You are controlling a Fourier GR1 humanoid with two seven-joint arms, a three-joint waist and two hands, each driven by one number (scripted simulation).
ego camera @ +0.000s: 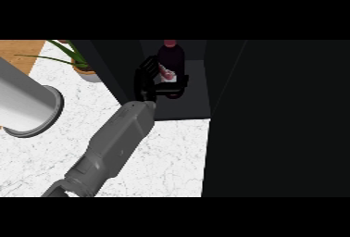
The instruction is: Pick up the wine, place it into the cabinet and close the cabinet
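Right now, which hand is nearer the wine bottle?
Left. The left hand is curled round the wine bottle from its left side, inside the cabinet. The right hand shows nowhere in this view.

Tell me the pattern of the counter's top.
The counter top is white marble with grey veins; head view.
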